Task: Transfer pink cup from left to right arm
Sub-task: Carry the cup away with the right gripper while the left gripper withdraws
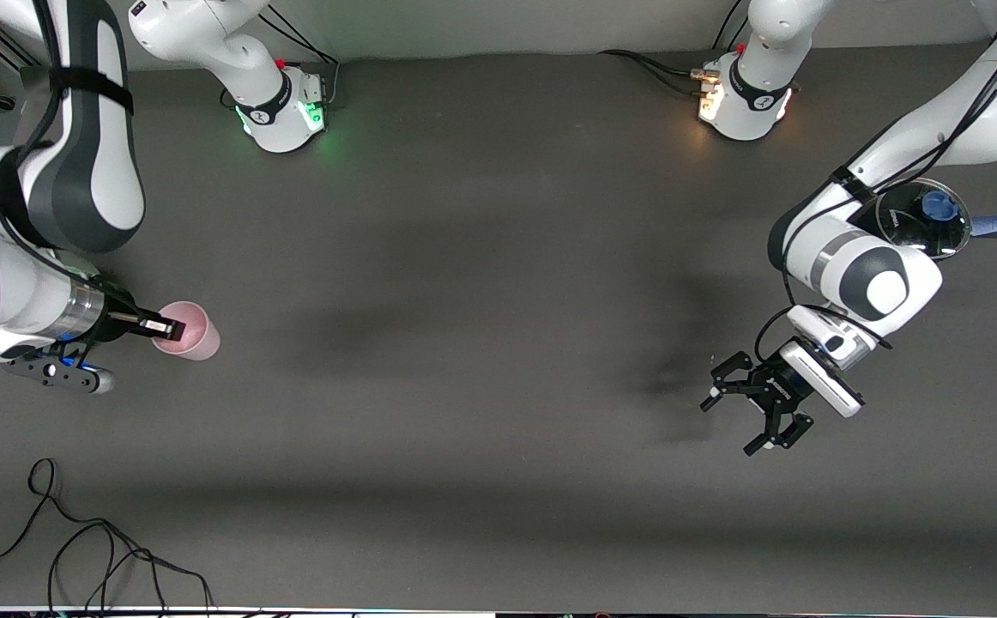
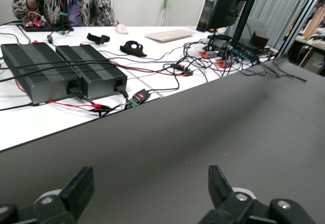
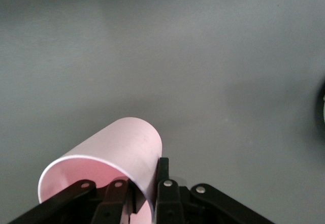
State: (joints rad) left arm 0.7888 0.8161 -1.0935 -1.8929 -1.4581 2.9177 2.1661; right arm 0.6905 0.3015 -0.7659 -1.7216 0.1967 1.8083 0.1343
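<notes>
While the right gripper (image 1: 174, 328) clamps its straight black fingers on the rim wall of the pink cup (image 1: 190, 330), one finger inside and one outside, the cup hangs at about nine o'clock above the dark table (image 1: 481, 257), toward the right arm's end. It is a small, plain, pale-pink tumbler with no handle, slightly tapered, its inside a warmer pink than its matte outer wall; in the right wrist view (image 3: 109, 155) it lies tilted with the open mouth toward the camera. At about four o'clock, toward the left arm's end, the left gripper (image 1: 756, 403) hangs over bare table, its open-frame fingers (image 2: 76, 188) spread apart and holding nothing. A glass pot lid (image 1: 927, 219) with a blue knob lies at three o'clock.
</notes>
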